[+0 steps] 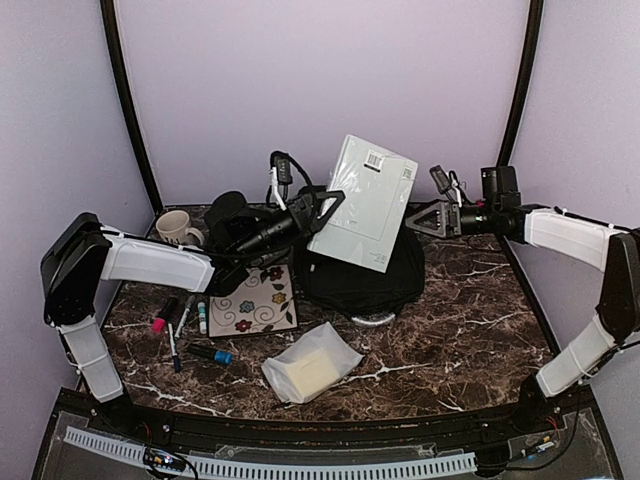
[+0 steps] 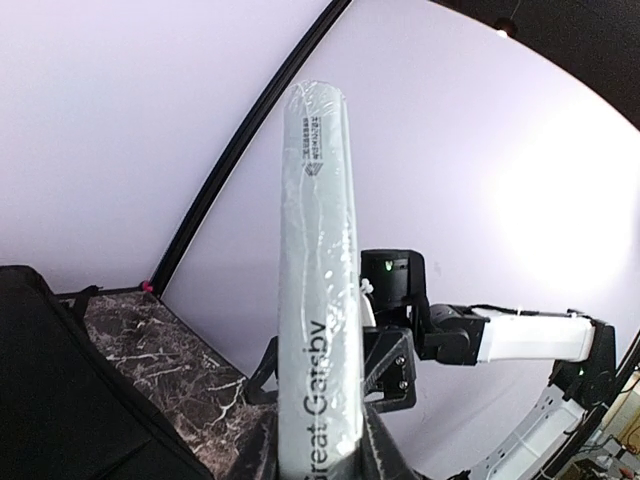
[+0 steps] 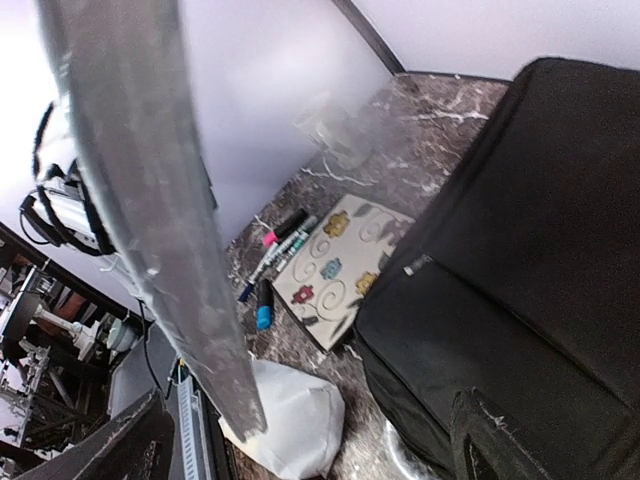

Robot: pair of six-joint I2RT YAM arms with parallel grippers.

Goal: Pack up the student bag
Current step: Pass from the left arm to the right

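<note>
Matt cloth, shiny film and polished stone.
The student bag is black woven cloth, matt and slightly creased. The book has a pale grey cover under clear plastic film, with glossy highlights along the spine. The counter looks like dark, white-veined stone, smooth with a soft sheen. The mug is glazed cream ceramic, the pouch is crinkled translucent plastic, and the markers are smooth plastic.

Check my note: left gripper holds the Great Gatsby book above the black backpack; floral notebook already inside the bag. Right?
No: the floral notebook lies on the table left of the backpack, not inside it, as the top external view shows. The left gripper does hold the Great Gatsby book above the backpack.
</note>
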